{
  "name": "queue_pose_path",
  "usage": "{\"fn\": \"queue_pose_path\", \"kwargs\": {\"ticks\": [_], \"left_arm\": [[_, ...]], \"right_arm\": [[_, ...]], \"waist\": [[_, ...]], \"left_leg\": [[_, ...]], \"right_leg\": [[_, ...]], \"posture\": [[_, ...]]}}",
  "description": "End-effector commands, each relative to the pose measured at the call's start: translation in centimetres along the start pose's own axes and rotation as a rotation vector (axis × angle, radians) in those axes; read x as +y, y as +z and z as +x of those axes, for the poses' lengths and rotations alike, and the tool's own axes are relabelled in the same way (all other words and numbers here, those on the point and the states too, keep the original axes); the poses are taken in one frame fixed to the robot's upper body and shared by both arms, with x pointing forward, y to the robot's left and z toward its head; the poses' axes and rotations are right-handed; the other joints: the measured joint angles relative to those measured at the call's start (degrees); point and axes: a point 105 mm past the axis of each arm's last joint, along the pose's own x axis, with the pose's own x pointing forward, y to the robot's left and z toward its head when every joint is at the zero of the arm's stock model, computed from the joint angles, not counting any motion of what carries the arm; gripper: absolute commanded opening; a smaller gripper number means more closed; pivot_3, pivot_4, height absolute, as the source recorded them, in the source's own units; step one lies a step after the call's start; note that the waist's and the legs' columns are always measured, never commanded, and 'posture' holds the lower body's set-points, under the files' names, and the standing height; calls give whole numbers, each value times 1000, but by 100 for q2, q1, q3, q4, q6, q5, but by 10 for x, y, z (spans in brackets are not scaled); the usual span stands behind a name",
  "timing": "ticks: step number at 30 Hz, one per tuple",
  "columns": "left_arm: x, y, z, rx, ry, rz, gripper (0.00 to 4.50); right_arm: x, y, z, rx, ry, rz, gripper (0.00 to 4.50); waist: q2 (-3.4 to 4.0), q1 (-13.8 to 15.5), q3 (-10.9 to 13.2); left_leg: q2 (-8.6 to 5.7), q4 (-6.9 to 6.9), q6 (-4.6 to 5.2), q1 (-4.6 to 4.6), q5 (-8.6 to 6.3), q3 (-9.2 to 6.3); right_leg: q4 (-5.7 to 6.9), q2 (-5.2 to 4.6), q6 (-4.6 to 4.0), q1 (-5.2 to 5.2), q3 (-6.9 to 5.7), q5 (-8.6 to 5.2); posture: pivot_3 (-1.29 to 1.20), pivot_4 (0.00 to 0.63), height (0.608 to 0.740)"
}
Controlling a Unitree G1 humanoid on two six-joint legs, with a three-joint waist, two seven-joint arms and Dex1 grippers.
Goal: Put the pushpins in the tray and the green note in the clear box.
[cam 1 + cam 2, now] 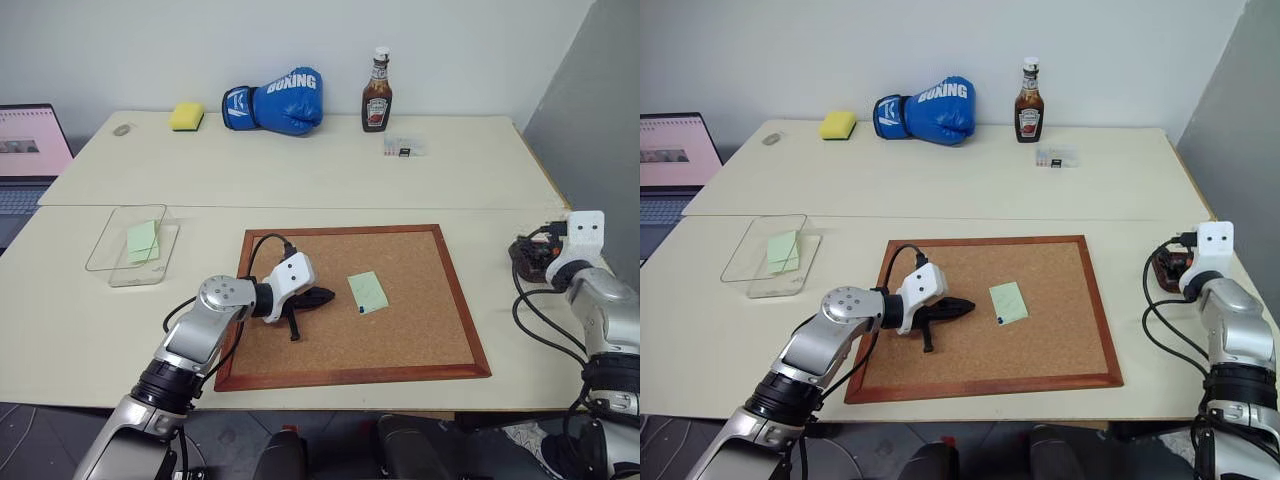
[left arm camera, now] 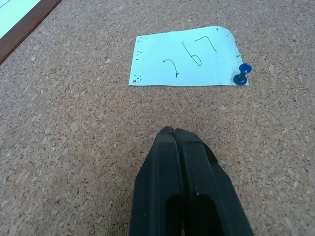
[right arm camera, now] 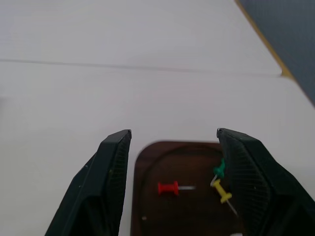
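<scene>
Left hand: black two-fingered left hand (image 2: 173, 132) pressed shut on nothing, low over the wood-framed cork board (image 1: 420, 330).
Target from left hand: pale green paper note (image 1: 368, 292) lay just ahead of its tips, long axis slanting across the board; dark blue plastic pushpin (image 2: 241, 74) stood at one corner, pinning it.
Nearer arm: left, by far.
Right hand: right hand (image 3: 173, 135) spread open, empty, above the dark brown shallow tray (image 3: 147, 196) at the tabletop's right edge.
Tray contents: red, green and yellow pins.
Clear plastic box (image 1: 110, 240): far left, already holding another green note.
Writing: "267" on the note; "BOXING" on the blue glove (image 1: 275, 102).
</scene>
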Motion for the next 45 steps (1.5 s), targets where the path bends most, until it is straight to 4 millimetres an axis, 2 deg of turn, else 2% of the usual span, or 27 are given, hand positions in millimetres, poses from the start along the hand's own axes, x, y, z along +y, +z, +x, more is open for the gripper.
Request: {"fn": "queue_pose_path", "kwargs": {"ticks": [1, 5, 7, 10, 13, 18, 26, 33, 36, 39, 41, 45], "left_arm": [[-14, -32, 10, 108, -56, -66, 0], [-14, -31, 12, 104, -58, -64, 0], [-15, -31, 12, 104, -60, -63, 0], [-15, -31, 12, 103, -62, -62, 0], [-15, -31, 11, 104, -63, -62, 0], [-18, -33, 9, 108, -65, -67, 0], [-19, -35, 5, 118, -61, -70, 0], [-20, -38, 0, 129, -53, -70, 0], [-21, -39, -1, 132, -50, -71, 0], [-21, -39, -2, 133, -46, -74, 0], [-21, -39, -2, 134, -43, -75, 0], [-20, -39, -2, 136, -36, -76, 0]], "right_arm": [[6, 37, -7, -128, 35, -79, 2851], [31, 61, -13, -202, 172, -87, 2851], [65, 64, -23, -209, 364, -125, 2851], [113, 56, -44, -179, 632, -180, 2851], [148, 44, -61, -146, 802, -207, 2851], [192, 25, -81, -120, 1015, -252, 2851], [228, -2, -87, -69, 1193, -282, 2851], [252, -9, -88, -82, 1279, -307, 2851], [256, -14, -85, -76, 1286, -320, 2851], [257, -15, -81, -77, 1284, -318, 2373], [258, -15, -79, -79, 1285, -317, 1793], [258, -15, -78, -84, 1283, -322, 1071]], "waist": [[1, 3, 0], [3, 21, -2], [4, 32, -2], [6, 42, -4], [6, 48, -5], [5, 43, -4], [2, 36, -4], [1, 31, -4], [2, 19, -4], [1, 19, -4], [1, 18, -4], [1, 18, -4]], "left_leg": [[0, 0, 0, 0, 0, 0], [-1, 2, 0, 0, 0, 0], [-1, 2, 0, 1, 0, -1], [-1, 2, 0, 1, 0, -3], [-1, 2, 0, -1, 0, -7], [-1, 3, -1, 0, 0, -6], [1, 0, 0, 0, 0, -6], [3, -1, 0, -1, 0, -7], [4, -1, 0, 0, 0, -7], [5, -1, 0, -1, 0, -7], [5, -1, 0, -1, 0, -6], [5, -1, 0, 0, 0, -8]], "right_leg": [[0, 0, 0, 0, 0, 0], [1, 0, 0, 1, 0, 0], [2, 0, -1, 1, 0, -1], [2, 0, -1, 2, -2, -1], [1, -1, -1, 3, -6, 0], [0, -1, -10, 3, -5, -6], [-1, 0, -7, -1, -9, -5], [0, 1, -5, -2, -11, -3], [1, 2, -5, -3, -12, -3], [0, 2, -5, -3, -12, -4], [1, 2, -5, -3, -11, -3], [4, 2, -5, -3, -13, -4]], "posture": [[0, 150, 740], [0, 150, 740], [0, 150, 740], [0, 150, 740], [0, 150, 740], [0, 150, 740], [0, 150, 740], [0, 150, 740], [0, 150, 740], [0, 150, 740], [0, 150, 740], [0, 150, 740]]}}
